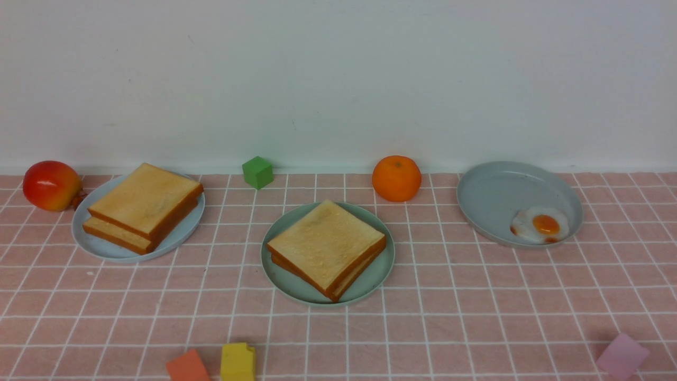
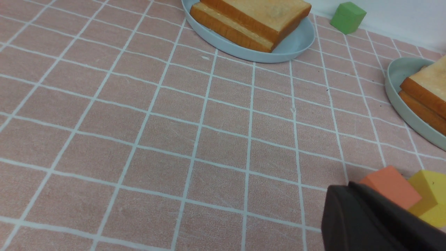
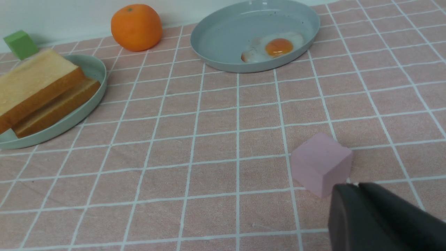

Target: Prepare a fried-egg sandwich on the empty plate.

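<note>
A: Status of each end effector?

B: Left end effector (image 2: 348, 209): closed, holding nothing. Right end effector (image 3: 352, 212): empty; jaws nearly closed.

A: Task items?

B: Two toast slices (image 1: 327, 246) are stacked on the mint-green plate (image 1: 279, 275), well ahead of both end effectors. A fried egg (image 1: 540, 225) lies on the grey plate (image 1: 497, 185), ahead of the right end effector.

A: Hazards?

B: The pink block (image 3: 320, 167) sits just ahead of the right end effector; a low advance would likely strike it. The orange block (image 2: 390, 184) sits likewise beside the left one. The egg lies at the plate's near rim, so a shallow pick may catch the rim. The surface between is otherwise open.
</note>
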